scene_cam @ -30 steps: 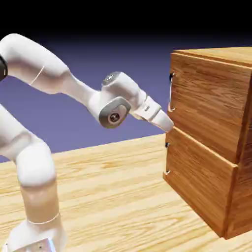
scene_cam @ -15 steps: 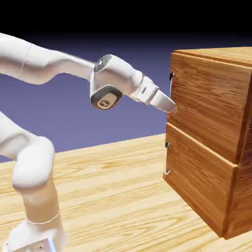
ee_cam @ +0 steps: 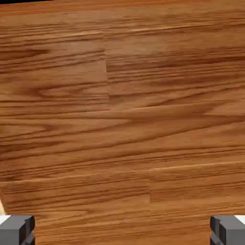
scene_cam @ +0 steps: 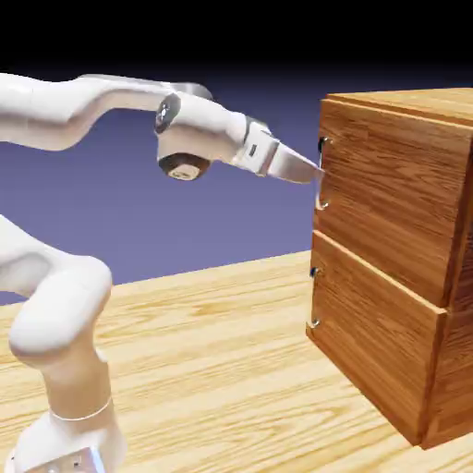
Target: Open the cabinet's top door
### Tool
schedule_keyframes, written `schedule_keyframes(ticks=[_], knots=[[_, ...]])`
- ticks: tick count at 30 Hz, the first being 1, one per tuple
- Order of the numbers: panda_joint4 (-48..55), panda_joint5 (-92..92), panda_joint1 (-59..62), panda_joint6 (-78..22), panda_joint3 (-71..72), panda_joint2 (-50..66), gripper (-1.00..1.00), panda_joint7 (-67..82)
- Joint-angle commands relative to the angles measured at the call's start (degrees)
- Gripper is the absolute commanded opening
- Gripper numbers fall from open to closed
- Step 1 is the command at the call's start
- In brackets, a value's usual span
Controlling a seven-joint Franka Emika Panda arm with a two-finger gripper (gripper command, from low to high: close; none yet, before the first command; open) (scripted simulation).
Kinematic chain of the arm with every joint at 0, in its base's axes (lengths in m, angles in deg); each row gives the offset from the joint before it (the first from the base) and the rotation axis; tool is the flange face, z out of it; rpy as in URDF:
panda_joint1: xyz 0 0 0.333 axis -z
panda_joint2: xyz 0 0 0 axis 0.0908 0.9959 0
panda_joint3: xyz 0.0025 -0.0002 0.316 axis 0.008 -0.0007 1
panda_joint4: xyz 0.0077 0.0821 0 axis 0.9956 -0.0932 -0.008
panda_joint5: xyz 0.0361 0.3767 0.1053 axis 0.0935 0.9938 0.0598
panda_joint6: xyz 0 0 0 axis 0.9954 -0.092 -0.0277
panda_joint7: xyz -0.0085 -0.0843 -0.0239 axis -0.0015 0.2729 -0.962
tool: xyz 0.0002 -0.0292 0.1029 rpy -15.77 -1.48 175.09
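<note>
The cabinet (scene_cam: 416,100) of reddish-brown wood stands at the exterior view's right. Its top door (scene_cam: 388,194) is the upper panel and lies flush and closed. The door's thin silver handle (scene_cam: 321,148) runs down its left edge. My gripper (scene_cam: 312,172) points at that edge, its tip at the handle's mid height, touching or nearly so. In the hand view, wood grain (ee_cam: 122,119) fills the picture. Both grey fingertips (ee_cam: 16,230) sit far apart in the bottom corners, so my gripper (ee_cam: 122,232) is open with nothing between them. The hand view does not show the handle.
Below the top door is the lower panel (scene_cam: 369,351) with its own small handle (scene_cam: 314,297) at the left edge. The light wooden table (scene_cam: 212,369) stretches out in front of the cabinet. My white arm's base (scene_cam: 65,406) rises at the lower left.
The hand has risen, from the seam between the panels up to the top door's handle. The forearm now lies nearly level. The jaws have widened.
</note>
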Motion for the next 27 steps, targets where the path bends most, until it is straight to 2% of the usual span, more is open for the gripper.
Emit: schedule_keyframes(ticks=[1,27], knots=[[0.4,2.5,0.9,-0.2,1.0,-0.5,0.0,1.6],[9.7,67.3,24.0,-4.3,28.2,-13.5,0.0,42.6]])
